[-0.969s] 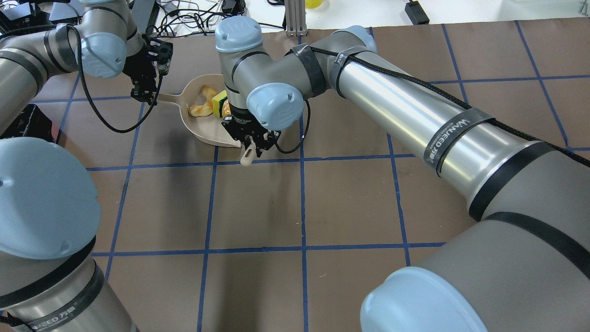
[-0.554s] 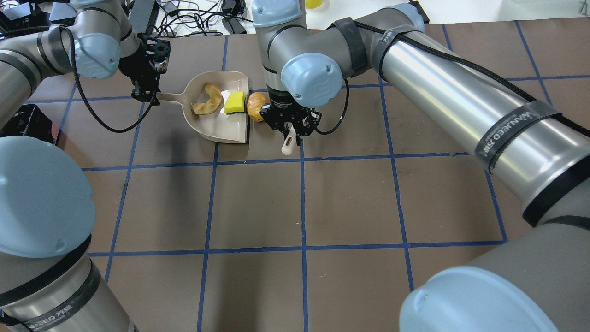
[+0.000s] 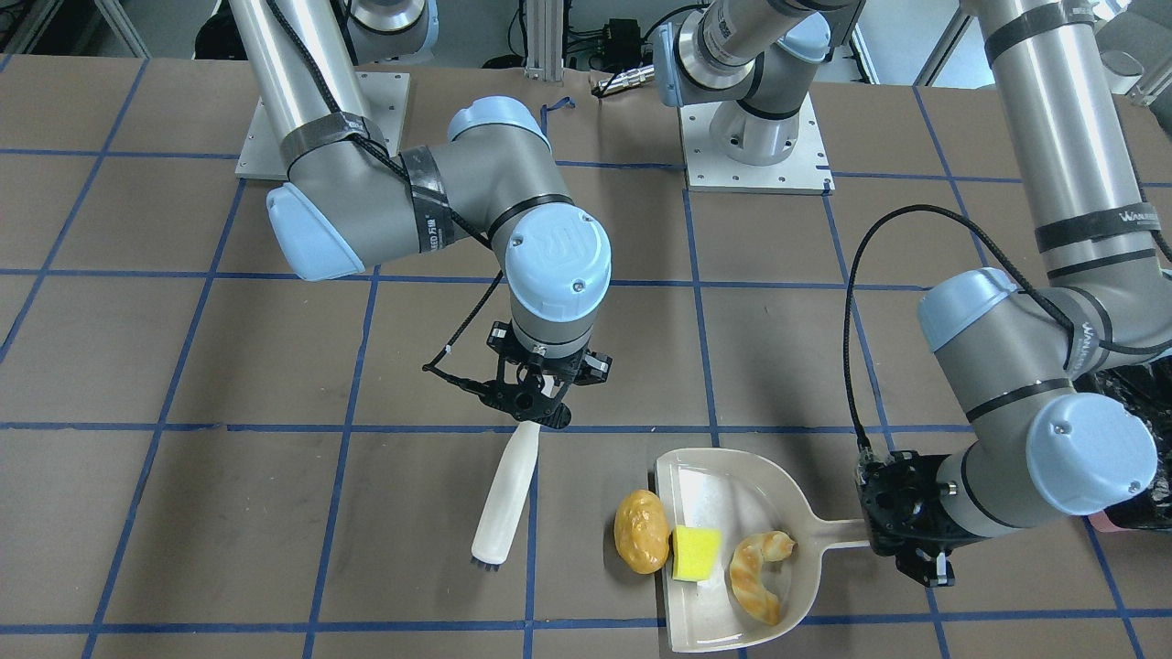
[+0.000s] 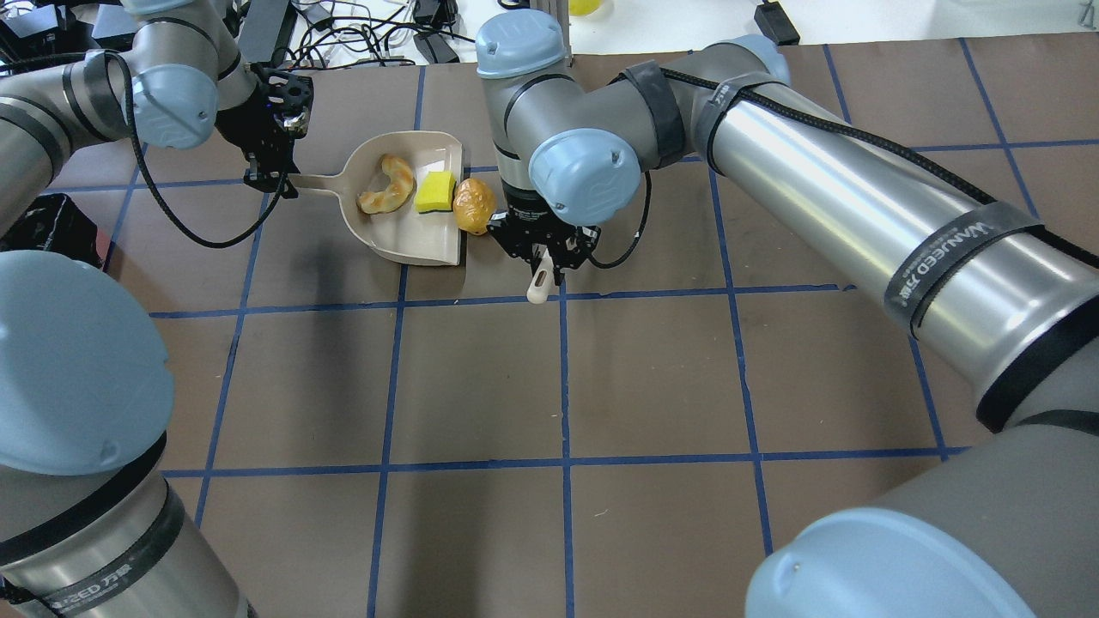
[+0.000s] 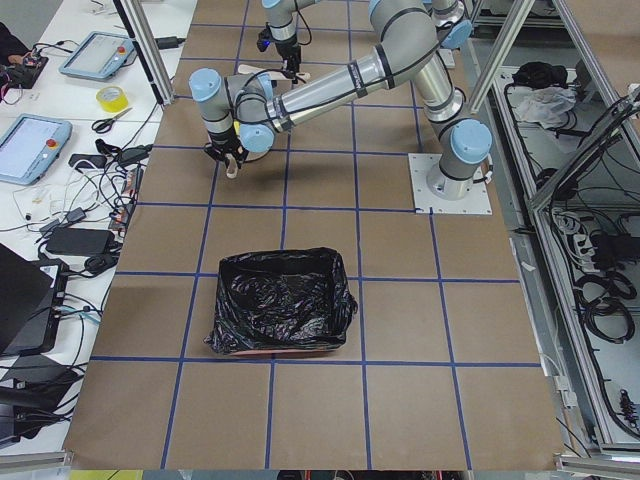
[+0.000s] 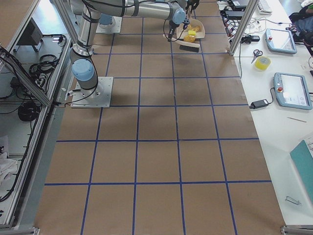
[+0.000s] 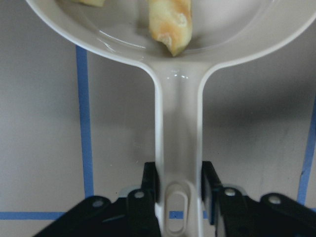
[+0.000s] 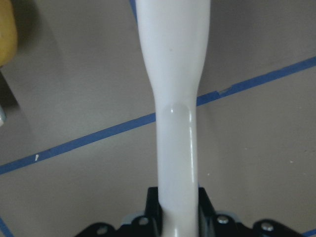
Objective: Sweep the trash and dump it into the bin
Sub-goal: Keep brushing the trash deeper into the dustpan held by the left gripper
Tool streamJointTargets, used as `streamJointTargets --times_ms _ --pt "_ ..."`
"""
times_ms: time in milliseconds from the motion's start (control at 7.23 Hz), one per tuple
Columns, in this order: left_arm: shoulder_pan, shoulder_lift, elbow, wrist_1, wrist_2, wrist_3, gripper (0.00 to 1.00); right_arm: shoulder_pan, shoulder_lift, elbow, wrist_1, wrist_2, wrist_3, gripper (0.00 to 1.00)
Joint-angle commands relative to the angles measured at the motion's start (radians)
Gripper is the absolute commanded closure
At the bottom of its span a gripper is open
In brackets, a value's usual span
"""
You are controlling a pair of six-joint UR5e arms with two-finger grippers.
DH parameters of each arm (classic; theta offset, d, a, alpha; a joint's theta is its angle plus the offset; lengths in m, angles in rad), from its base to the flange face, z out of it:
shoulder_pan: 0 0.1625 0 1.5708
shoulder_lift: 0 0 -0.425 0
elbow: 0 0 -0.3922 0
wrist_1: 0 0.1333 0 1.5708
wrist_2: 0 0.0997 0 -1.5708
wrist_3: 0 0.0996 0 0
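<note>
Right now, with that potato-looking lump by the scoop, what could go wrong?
The potato lump sits just outside the open lip of the dustpan, and the brush in the right gripper is off to its side; a glancing sweep might roll the lump away. The yellow piece lies right at the lip, so it could slide out if the left gripper lifts the pan tilted forward. The bin stands well away, so the carry leaves time to spill.

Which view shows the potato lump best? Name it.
Exterior front-facing: the potato lump sits unobstructed at the dustpan lip. Overhead shows it smaller; the right wrist view catches only an edge; exterior right shows it tiny; the others miss it.
</note>
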Motion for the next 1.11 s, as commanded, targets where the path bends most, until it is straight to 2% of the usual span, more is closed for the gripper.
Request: streamJointTargets --times_ms 0,554,830,969 --pt "-0.001 -0.009 0.009 -0.009 0.039 0.003 0.99 0.051 0.059 -0.007 -0.117 0.046 0.051 1.00" --pt "-0.006 -0.014 0.009 -0.007 0.062 0.005 0.99 0.100 0.133 -0.030 -0.223 0.075 0.127 1.00" --pt "-0.006 -0.014 0.009 -0.007 0.062 0.005 0.99 0.132 0.206 -0.117 -0.275 0.146 0.208 1.00" --pt "-0.006 -0.014 0.009 -0.007 0.062 0.005 0.99 0.152 0.246 -0.182 -0.277 0.148 0.230 1.00"
